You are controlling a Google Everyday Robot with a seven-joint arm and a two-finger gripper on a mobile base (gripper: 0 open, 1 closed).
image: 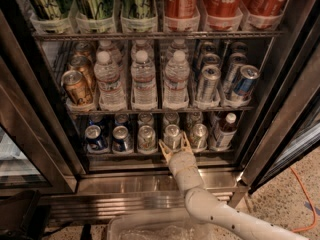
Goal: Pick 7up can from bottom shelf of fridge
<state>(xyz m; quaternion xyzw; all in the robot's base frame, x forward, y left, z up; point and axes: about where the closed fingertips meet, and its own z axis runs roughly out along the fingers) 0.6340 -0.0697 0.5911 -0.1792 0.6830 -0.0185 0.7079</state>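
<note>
The fridge (280, 109) stands open with a steel frame and dark wire racks. On the bottom shelf (150, 153) stand two short blue cans at the left, then three pale green-silver cans and a small white-labelled bottle (223, 131). The 7up can (172, 134) is the middle pale can. My gripper (174, 146) is at the shelf's front edge, right in front of this can. Its pale fingers (164, 147) are spread open in a V, just below and either side of the can's base, and hold nothing. The white arm comes up from the bottom right.
The rack above holds water bottles (144, 79), bronze cans (76, 86) at the left and tall slim silver-blue cans (207, 81) at the right. The top rack holds green and red cans. A steel sill (125, 184) lies below. An orange cable (305, 194) runs on the floor at the right.
</note>
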